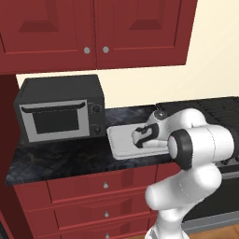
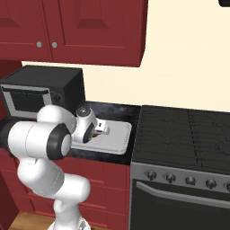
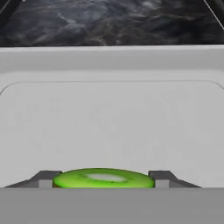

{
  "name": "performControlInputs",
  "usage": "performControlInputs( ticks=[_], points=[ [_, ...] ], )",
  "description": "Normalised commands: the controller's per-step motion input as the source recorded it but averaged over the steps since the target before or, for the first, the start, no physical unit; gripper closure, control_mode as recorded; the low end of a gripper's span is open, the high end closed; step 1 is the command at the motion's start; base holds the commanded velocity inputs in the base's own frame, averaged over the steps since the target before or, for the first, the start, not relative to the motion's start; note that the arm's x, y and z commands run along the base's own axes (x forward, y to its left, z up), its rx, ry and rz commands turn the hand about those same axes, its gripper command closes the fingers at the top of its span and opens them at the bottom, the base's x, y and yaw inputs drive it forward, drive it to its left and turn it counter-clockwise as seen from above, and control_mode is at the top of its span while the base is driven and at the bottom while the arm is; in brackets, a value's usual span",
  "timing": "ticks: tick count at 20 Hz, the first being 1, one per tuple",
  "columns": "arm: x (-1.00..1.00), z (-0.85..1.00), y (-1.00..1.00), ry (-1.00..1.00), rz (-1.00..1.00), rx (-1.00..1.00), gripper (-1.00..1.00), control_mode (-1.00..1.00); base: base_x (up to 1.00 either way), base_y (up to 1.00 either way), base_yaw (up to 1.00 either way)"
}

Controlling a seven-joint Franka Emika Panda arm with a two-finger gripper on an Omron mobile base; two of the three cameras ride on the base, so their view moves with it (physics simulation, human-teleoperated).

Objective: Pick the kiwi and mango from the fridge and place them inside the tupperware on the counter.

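The kiwi (image 3: 103, 178) shows its bright green face at the bottom of the hand view, wedged between my two fingertips. My gripper (image 3: 103, 180) is shut on it and hangs low over the floor of the white tupperware (image 3: 109, 61). From the base, the gripper (image 1: 139, 137) points down into the tupperware (image 1: 122, 144) on the black counter (image 1: 60, 156). From the other side, the gripper (image 2: 103, 127) sits over the tupperware's (image 2: 117, 134) left part. The mango and the fridge are out of view.
A dark microwave (image 1: 58, 112) stands on the counter left of the tupperware. A black stove (image 2: 184, 134) adjoins the counter on the right. Red wall cabinets (image 1: 93, 32) hang above, and red drawers (image 1: 105, 186) sit below the worktop.
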Motion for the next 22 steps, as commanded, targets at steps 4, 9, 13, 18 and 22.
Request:
performControlInputs(
  ticks=[4,9,13,18,22],
  points=[
    [0.1,-0.05,0.0,0.0,0.0,0.0,-1.0,-1.0,0.0,0.0,0.0],
    [-0.15,0.17,0.0,-0.06,0.0,0.0,-1.0,-1.0,0.0,0.0,0.0],
    [-0.55,0.5,-0.03,-0.08,0.0,0.0,-1.0,-1.0,0.0,0.0,0.0],
    [-0.95,0.83,-0.17,-0.1,0.01,0.0,-1.0,-1.0,0.0,0.0,0.0],
    [-1.0,0.78,-0.1,-0.03,0.01,0.0,-1.0,-1.0,0.0,0.0,0.0]
  ],
)
